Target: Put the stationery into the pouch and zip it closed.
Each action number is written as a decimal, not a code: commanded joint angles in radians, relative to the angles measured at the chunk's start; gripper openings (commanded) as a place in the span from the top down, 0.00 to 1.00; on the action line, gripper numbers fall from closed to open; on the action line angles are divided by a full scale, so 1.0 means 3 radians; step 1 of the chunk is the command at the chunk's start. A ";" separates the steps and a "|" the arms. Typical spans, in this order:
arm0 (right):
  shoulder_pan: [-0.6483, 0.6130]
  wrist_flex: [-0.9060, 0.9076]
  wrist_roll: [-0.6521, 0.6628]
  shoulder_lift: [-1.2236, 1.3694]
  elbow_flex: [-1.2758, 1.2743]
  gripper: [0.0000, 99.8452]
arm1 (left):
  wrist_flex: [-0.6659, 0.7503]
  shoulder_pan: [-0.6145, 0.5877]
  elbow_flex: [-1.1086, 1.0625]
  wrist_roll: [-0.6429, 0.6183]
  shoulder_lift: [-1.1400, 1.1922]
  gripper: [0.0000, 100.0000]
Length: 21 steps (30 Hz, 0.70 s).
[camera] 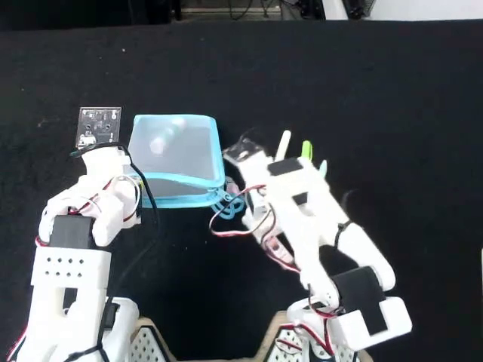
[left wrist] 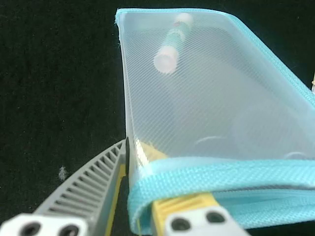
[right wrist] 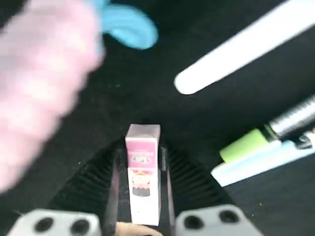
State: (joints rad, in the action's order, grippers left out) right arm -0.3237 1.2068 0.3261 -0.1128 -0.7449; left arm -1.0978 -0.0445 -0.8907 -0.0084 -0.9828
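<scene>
A translucent pouch [camera: 173, 154] with cyan trim lies left of centre, its zipper edge [left wrist: 221, 172] toward the arms. A white-capped stick [left wrist: 170, 44] shows through the mesh inside it. My left gripper [left wrist: 135, 152] is shut on the pouch's near left corner [camera: 136, 185]. My right gripper [right wrist: 142, 147] is shut on a small eraser [right wrist: 142, 172] with a pink and white sleeve, held just right of the pouch's right end [camera: 240, 154]. On the cloth beside it lie a white pen [right wrist: 246, 46], a green-capped pen [right wrist: 246, 142] and a light blue pen [right wrist: 261, 160].
The cyan zipper pull [right wrist: 130, 27] curls off the pouch's near right corner [camera: 230, 202]. A blurred pink shape [right wrist: 39, 88] sits close to the right wrist camera. The circuit board of the left wrist camera shows left of the pouch. Black cloth covers the table [camera: 377, 90].
</scene>
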 commanded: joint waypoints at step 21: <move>-0.0061 0.0046 0.0174 -0.0156 -0.0008 0.82 | -0.0020 -0.0023 0.0033 -0.0020 0.0000 0.97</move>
State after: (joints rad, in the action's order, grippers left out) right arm -0.3284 1.2467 0.3736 -0.1143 -0.7495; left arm -1.0978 -0.0445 -0.8907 -0.0084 -0.9828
